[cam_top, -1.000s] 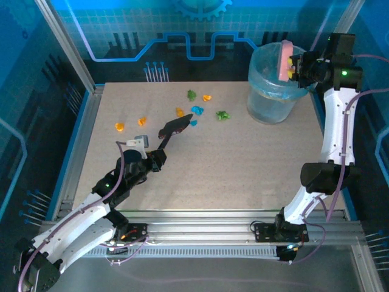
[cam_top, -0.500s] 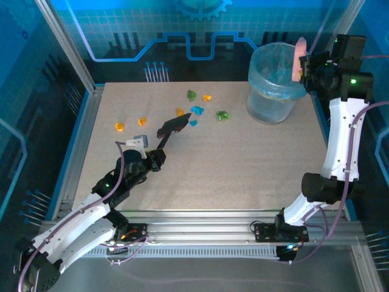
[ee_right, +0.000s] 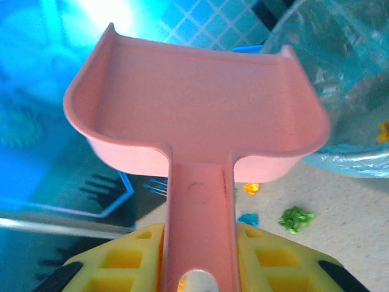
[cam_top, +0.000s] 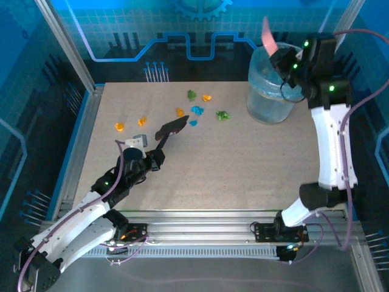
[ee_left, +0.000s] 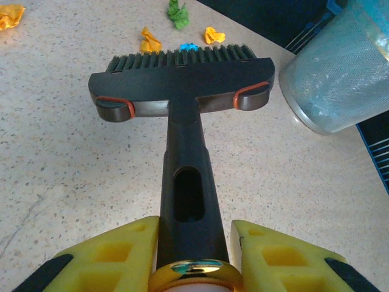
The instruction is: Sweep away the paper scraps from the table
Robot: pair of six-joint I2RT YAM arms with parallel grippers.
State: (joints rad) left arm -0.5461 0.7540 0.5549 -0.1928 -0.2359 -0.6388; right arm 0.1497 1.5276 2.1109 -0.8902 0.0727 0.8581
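Observation:
Several paper scraps lie on the far half of the table (cam_top: 243, 164): green (cam_top: 191, 95), orange (cam_top: 206, 97), blue (cam_top: 196, 110), and two orange ones at the left (cam_top: 120, 126). My left gripper (cam_top: 157, 157) is shut on the handle of a black brush (cam_top: 173, 126), whose bristles hover above the table just short of the blue scrap (ee_left: 188, 47). The left wrist view has that gripper (ee_left: 194, 255) clamped on the brush (ee_left: 182, 85). My right gripper (cam_top: 284, 61) is shut on the pink dustpan (cam_top: 267, 31), held high over the bin. The pan (ee_right: 194, 103) looks empty in the right wrist view, gripper (ee_right: 197, 261) on its handle.
A translucent blue bin (cam_top: 270, 97) stands at the table's far right corner, with an orange scrap (ee_right: 383, 131) inside it. A silver metal frame (cam_top: 79, 152) edges the table. Bare board spans the near half between the two arms.
The right arm has swung the dustpan from the bin's right rim leftward and tipped it upright above the bin. The left arm and brush have barely moved.

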